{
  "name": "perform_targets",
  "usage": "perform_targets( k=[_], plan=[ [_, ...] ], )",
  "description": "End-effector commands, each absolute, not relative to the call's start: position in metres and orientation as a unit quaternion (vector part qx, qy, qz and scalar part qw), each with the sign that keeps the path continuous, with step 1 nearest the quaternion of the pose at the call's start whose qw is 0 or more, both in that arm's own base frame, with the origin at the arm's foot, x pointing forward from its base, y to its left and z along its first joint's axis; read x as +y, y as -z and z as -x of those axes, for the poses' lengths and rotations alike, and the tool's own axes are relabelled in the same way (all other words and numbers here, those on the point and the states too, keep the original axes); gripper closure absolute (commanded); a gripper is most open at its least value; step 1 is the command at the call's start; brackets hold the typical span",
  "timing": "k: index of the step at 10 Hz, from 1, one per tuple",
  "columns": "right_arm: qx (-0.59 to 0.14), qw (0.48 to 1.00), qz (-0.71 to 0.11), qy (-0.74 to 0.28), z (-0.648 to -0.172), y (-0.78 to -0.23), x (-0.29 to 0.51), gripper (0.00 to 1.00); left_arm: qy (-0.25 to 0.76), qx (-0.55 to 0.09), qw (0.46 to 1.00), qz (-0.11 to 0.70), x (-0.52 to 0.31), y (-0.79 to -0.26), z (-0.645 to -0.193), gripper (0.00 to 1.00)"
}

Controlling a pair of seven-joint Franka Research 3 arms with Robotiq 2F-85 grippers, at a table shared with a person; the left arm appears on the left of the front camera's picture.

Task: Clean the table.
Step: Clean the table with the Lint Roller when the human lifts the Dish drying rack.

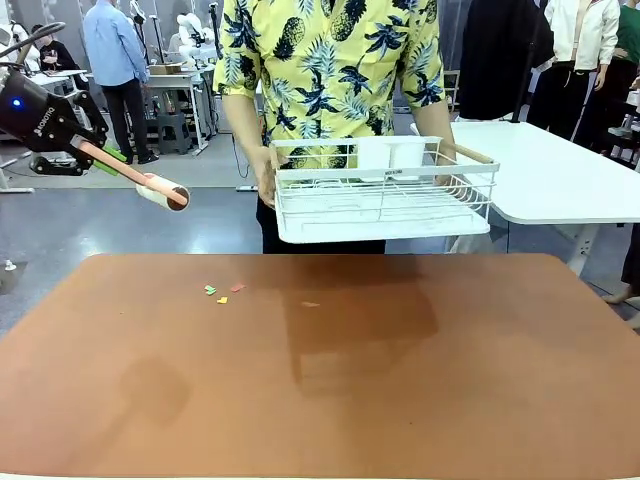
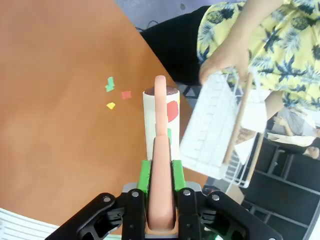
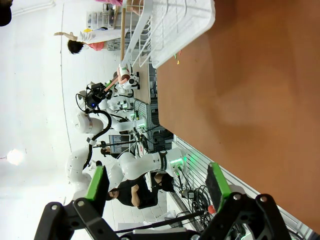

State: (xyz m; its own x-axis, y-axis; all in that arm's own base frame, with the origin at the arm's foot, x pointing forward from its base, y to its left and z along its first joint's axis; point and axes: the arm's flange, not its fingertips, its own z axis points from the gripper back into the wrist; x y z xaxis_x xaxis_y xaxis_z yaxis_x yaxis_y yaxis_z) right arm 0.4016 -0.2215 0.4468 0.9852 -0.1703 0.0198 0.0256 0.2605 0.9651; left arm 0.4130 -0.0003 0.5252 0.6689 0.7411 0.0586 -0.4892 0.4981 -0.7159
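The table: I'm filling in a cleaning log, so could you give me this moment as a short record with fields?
table: reddish-brown top, not yet wiped
debris: small paper scraps, green, yellow and red, at the far left part
left gripper: shut on the pink handle of a lint roller, raised off the table
right gripper: open, holding nothing
wire rack: white, held in the air by the person at the far edge

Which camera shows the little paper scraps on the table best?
The left wrist view: the paper scraps look largest, near the roller. The front view shows them small; the right wrist view, mere specks.
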Motion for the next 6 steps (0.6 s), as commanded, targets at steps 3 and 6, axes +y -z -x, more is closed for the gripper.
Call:
perform_targets(
  k=[3,6],
  plan=[
    [-0.061,0.791,-0.606,0.06,-0.401,-0.449,-0.221,0.0,-0.258,-0.143,0.934,0.202,0.04,-0.578,-0.428,0.79],
    [-0.061,0.791,-0.606,0.06,-0.401,-0.449,-0.221,0.0,-0.097,-0.16,0.981,0.044,0.043,-0.575,-0.474,0.79]
  ],
)
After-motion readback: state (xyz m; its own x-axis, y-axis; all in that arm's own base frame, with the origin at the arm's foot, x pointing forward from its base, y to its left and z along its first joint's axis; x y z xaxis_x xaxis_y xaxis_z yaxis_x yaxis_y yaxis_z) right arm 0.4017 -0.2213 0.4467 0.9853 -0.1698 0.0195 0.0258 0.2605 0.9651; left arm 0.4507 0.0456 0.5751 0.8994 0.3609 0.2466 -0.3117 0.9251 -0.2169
